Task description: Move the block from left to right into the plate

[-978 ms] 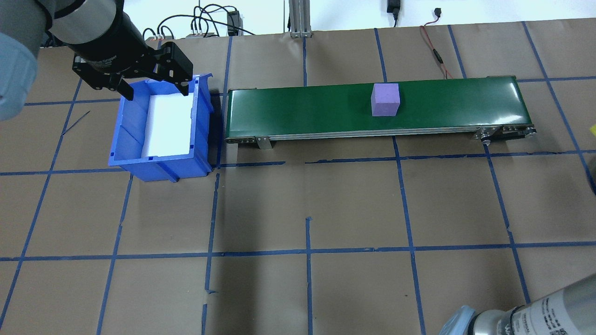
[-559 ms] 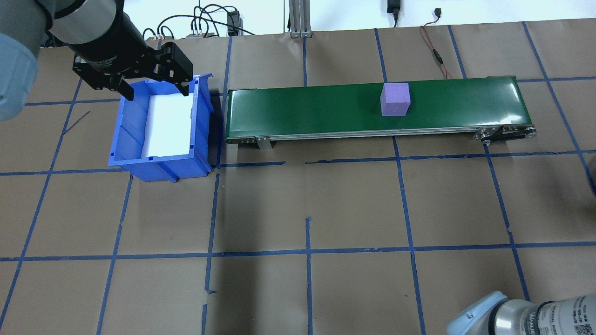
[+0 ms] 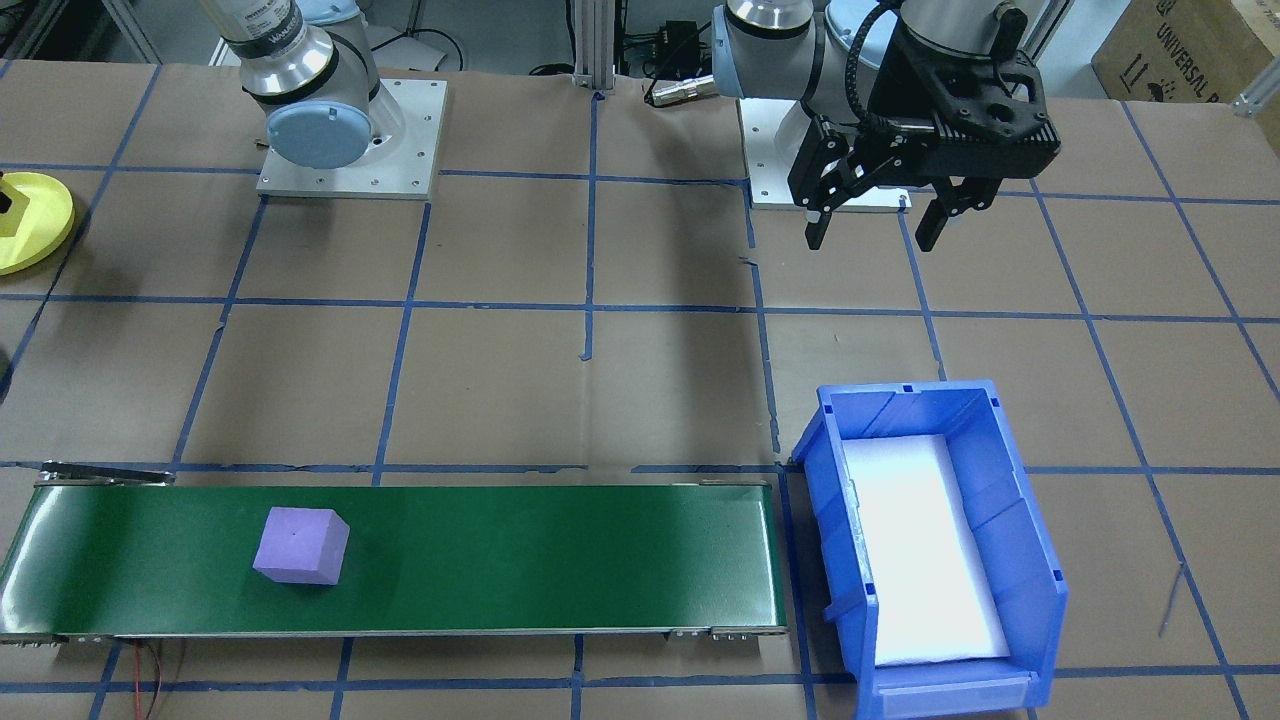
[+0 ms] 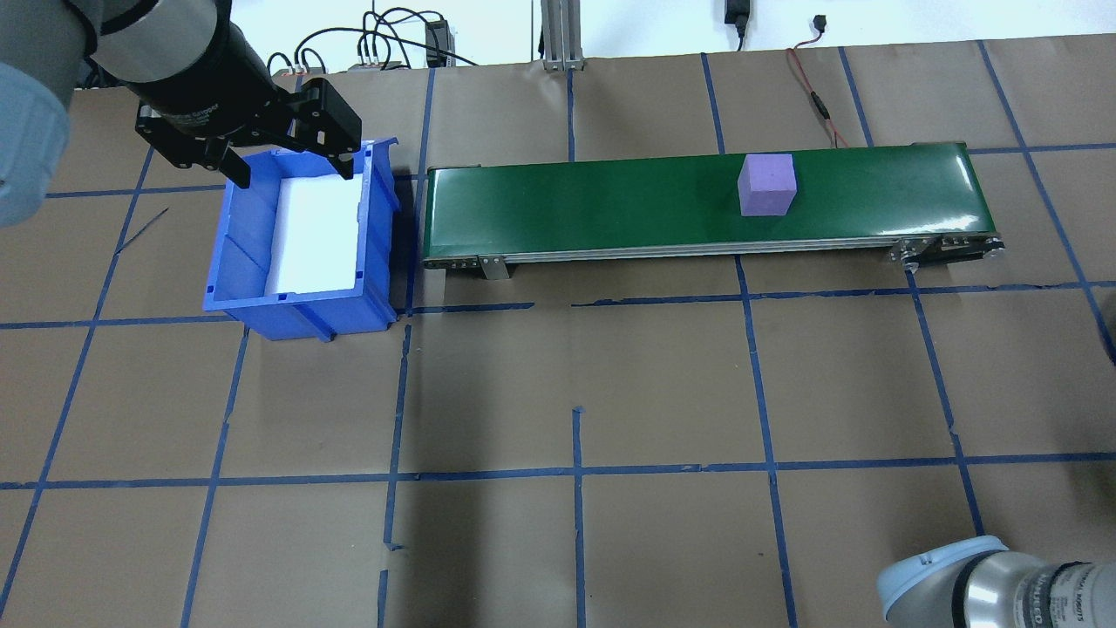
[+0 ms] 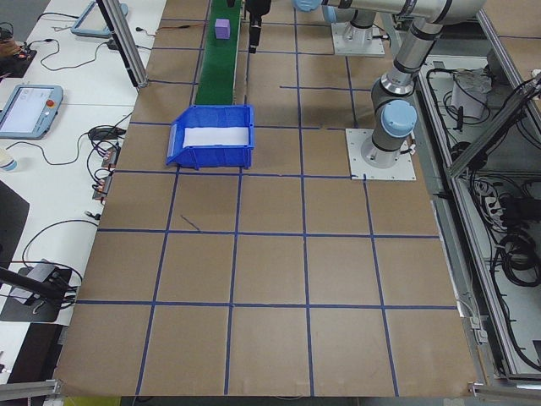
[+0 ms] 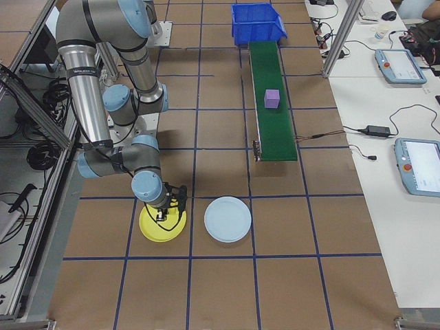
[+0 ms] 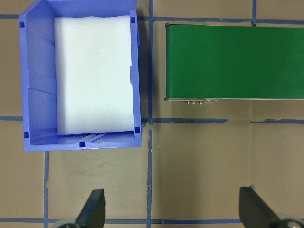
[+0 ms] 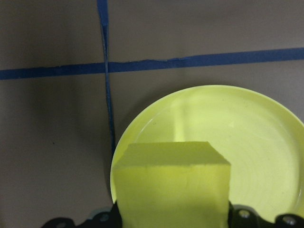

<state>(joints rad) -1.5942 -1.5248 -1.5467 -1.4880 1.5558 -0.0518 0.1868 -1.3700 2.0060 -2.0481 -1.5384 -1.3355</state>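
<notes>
In the overhead view, the bin (image 4: pixel 301 244) stands at the left end of the conveyor (image 4: pixel 706 205), just beside it, with a foam pad (image 4: pixel 316 234) lying inside. A block (image 4: pixel 766 184) rests on the conveyor toward its right end. In the right side view, the plate (image 6: pixel 163 223) lies on the table (image 6: pixel 227 289) past the conveyor's right end, nearer the robot, with a second plate (image 6: pixel 227 218) just beside it.
</notes>
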